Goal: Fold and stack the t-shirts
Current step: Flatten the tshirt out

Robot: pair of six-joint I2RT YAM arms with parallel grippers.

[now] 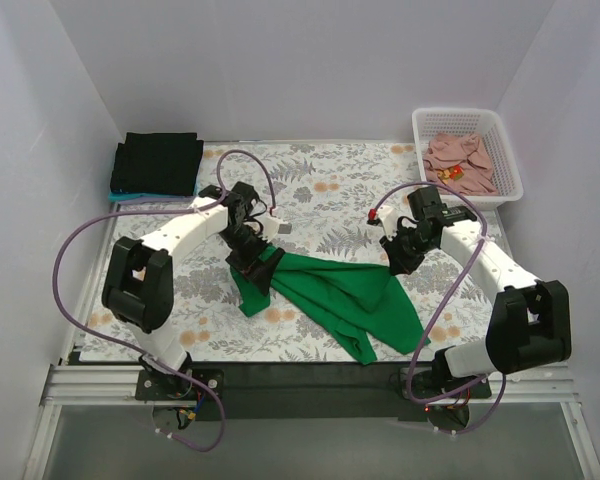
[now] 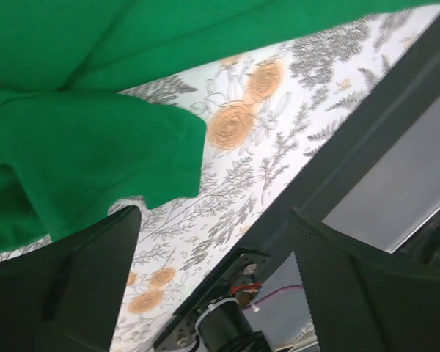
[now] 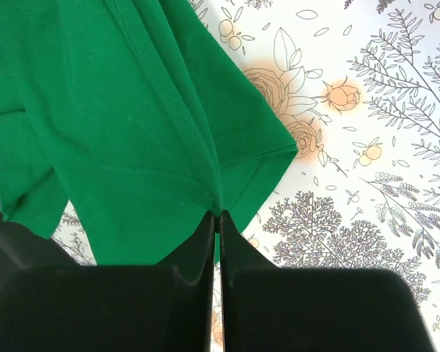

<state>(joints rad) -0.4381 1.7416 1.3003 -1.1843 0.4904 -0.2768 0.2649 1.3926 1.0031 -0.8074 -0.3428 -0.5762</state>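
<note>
A bright green t-shirt [image 1: 340, 300] lies crumpled across the near middle of the flowered table. My left gripper [image 1: 258, 262] stands open over its left end, with the green cloth [image 2: 88, 147] hanging beyond the spread fingers [image 2: 95, 279] and nothing between them. My right gripper [image 1: 398, 262] is shut on the shirt's right part; the closed fingertips pinch a fold of green fabric [image 3: 154, 125] at the gripper [image 3: 218, 214]. A folded black t-shirt [image 1: 158, 163] rests on a light blue one [image 1: 120, 196] at the far left. Pink t-shirts [image 1: 460, 163] lie in the basket.
The white lattice basket [image 1: 506, 155] stands at the far right corner. White walls close in the table on three sides. The dark front rail [image 1: 310, 375] runs along the near edge, between the arm bases.
</note>
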